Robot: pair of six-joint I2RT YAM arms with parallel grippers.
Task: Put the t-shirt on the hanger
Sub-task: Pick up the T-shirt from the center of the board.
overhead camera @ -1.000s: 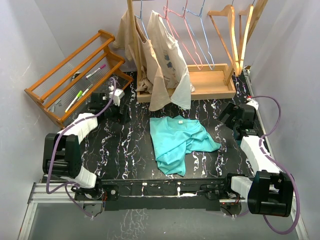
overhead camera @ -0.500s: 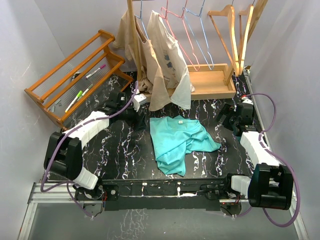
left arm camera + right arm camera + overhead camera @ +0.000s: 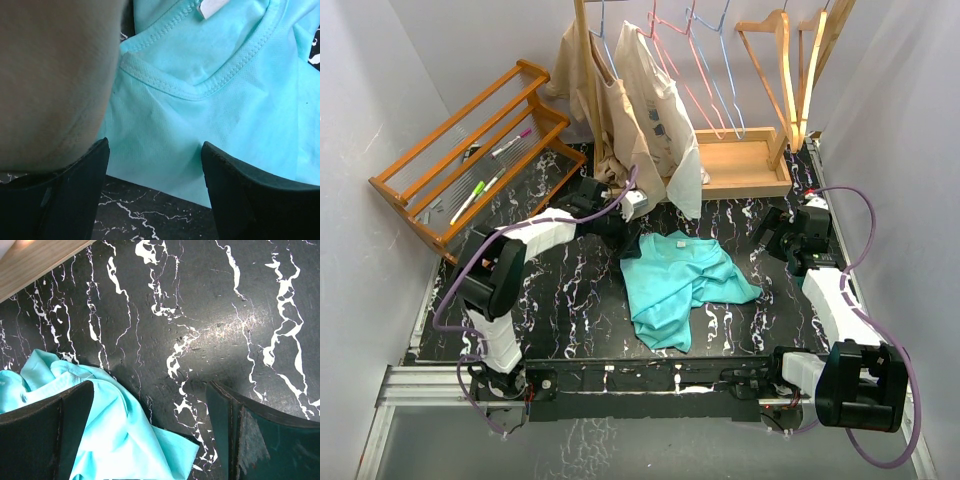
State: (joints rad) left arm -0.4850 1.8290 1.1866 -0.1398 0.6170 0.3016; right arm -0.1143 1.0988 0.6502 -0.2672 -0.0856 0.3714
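Note:
The teal t-shirt [image 3: 680, 285] lies crumpled on the black marbled table, its round neck [image 3: 210, 85] towards the back. My left gripper [image 3: 620, 232] hovers at the shirt's back-left corner by the collar. In the left wrist view this gripper [image 3: 155, 165] is open, and the shirt's edge lies below the gap between its fingers. My right gripper [image 3: 772, 238] stands open to the right of the shirt. In the right wrist view it [image 3: 150, 425] is over the table beside the shirt, holding nothing. The wooden hanger [image 3: 775, 70] hangs on the rack at the back right.
Beige shirts [image 3: 650, 120] hang right behind my left gripper, and one blurs into the left wrist view [image 3: 50, 75]. Pink and blue wire hangers [image 3: 695, 60] hang beside them over a wooden base [image 3: 740, 165]. A slatted wooden rack [image 3: 470, 150] with markers stands at the back left.
My left arm has swung right from the table's left side to the shirt's collar, and its jaws have narrowed a little. My right gripper has shifted slightly.

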